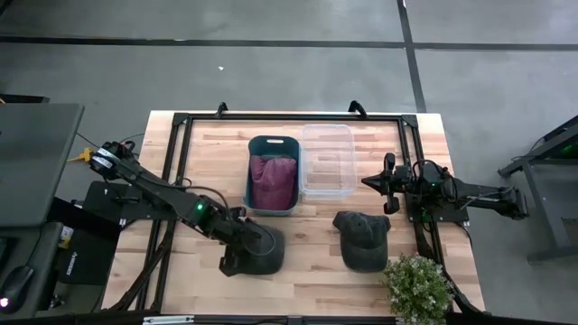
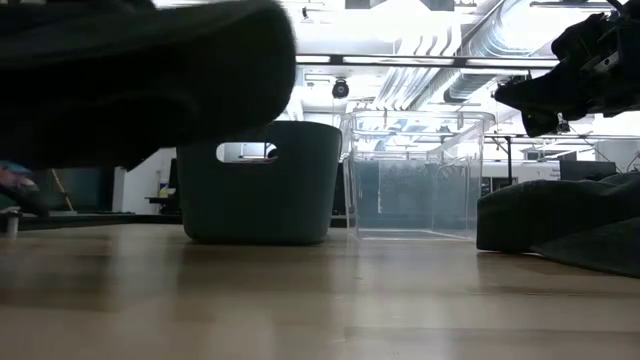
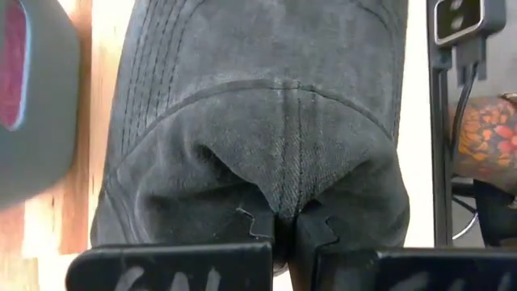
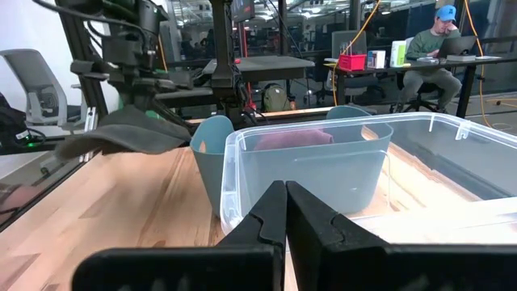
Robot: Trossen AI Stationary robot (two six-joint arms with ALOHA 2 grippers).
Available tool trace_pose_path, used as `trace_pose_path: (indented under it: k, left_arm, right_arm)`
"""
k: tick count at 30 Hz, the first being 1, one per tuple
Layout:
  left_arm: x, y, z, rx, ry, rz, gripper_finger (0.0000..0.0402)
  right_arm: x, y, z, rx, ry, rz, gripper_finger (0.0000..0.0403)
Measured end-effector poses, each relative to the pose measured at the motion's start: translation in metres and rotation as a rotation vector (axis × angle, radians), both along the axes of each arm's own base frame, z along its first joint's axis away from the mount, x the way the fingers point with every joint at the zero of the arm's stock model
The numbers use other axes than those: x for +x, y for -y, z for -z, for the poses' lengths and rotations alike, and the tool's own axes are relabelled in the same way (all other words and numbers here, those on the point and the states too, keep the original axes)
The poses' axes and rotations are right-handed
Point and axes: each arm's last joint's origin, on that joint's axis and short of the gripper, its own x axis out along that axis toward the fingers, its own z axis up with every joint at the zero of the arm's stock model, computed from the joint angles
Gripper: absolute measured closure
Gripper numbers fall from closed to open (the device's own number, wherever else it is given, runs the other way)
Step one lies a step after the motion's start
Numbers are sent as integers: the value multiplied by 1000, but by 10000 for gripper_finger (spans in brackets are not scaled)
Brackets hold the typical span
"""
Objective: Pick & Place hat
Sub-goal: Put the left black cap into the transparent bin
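A dark grey hat (image 1: 260, 249) hangs over the table's near left part, with my left gripper (image 1: 240, 236) shut on it. The low view shows this hat (image 2: 130, 80) clear of the tabletop, and it also shows in the right wrist view (image 4: 129, 129). A second dark hat (image 1: 363, 240) lies on the wood to the right, crown up. My right gripper (image 4: 285, 202) waits shut at the right, level with the clear bin, touching nothing. My left gripper pinches a puckered fold of the hat's crown (image 3: 283, 198) between its two fingers, on the centre seam. The fingers slant down from the table's left. The hat is lifted clear of the table, its stitched brim (image 3: 161, 56) pointing away from the gripper.
A teal bin (image 1: 271, 144) holding maroon cloth stands at the centre back, with a clear plastic bin (image 1: 327, 135) beside it on the right. A potted plant (image 1: 417, 287) sits at the near right corner. A black frame (image 1: 176, 162) runs around the table.
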Motion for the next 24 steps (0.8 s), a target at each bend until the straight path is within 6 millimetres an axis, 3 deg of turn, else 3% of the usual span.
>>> trace_pose_path:
  k: [17, 21, 24]
  left_arm:
    - [13, 5, -11, -46, 172, -55, 401]
    - [18, 2, -20, -54, 205, -79, 401]
    - [26, -1, -26, -58, 226, -104, 401]
  right_arm:
    - [0, 1, -1, 27, 10, 24, 402]
    - [0, 1, -1, 143, 22, 18, 402]
    - [0, 1, -1, 102, 18, 29, 402]
